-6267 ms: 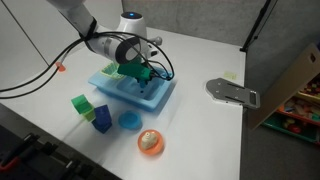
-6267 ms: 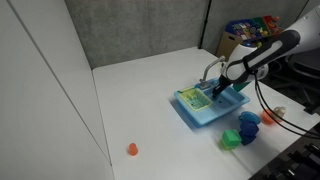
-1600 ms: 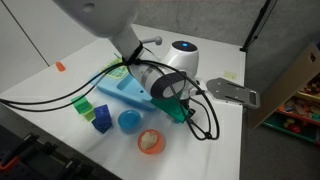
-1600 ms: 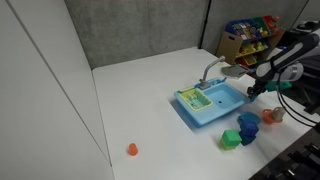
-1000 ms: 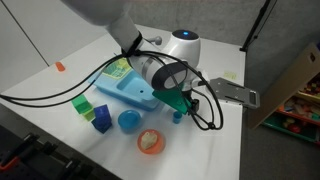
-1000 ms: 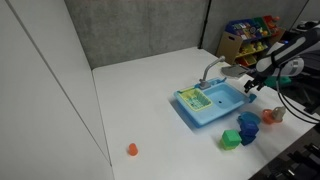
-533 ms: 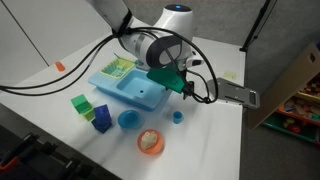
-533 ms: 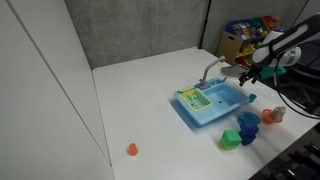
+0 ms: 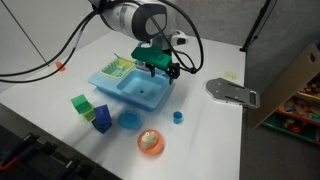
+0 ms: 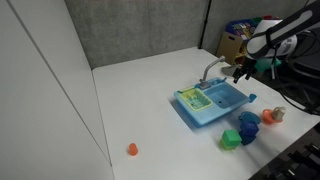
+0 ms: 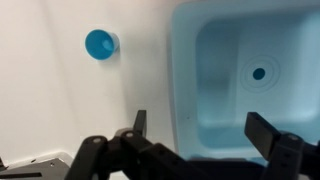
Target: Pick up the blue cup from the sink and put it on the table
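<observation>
the blue cup stands upright on the table, just beside the sink and clear of it; the basin in the wrist view is empty; the claw hangs over the sink's edge, fingers spread, holding nothing; by my judgement the task is done, with only the arm's retreat left; count: one cup, one sink, one orange bowl, one flat blue dish, one green block, one dark blue block, one grey metal piece

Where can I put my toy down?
Big bare table between the sink and the small orange thing. Some room between the blue cup and the grey metal piece. Crowded by the blocks, blue dish, orange bowl.
</observation>
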### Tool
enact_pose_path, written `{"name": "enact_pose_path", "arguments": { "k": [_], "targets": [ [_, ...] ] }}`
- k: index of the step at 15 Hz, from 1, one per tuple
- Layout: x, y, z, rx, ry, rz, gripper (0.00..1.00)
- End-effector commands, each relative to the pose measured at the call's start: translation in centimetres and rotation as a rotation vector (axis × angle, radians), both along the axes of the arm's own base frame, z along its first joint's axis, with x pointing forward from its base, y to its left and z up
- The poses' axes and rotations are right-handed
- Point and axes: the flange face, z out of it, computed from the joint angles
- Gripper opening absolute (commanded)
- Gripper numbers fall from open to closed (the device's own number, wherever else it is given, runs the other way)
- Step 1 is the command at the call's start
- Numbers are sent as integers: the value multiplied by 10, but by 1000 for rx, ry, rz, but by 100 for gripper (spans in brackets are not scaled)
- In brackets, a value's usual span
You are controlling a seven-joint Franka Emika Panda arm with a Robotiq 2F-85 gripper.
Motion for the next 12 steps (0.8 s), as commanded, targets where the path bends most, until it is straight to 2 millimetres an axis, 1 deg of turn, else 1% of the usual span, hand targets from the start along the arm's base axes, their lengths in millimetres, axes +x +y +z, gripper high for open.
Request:
{"name": "enact_pose_path", "arguments": {
  "k": [1, 6, 12],
  "targets": [
    [-13, 23, 30, 1, 68, 25, 100],
    [-19, 58, 65, -12, 146, 52, 100],
    [-21, 105, 114, -9, 215, 65, 100]
  ]
}}
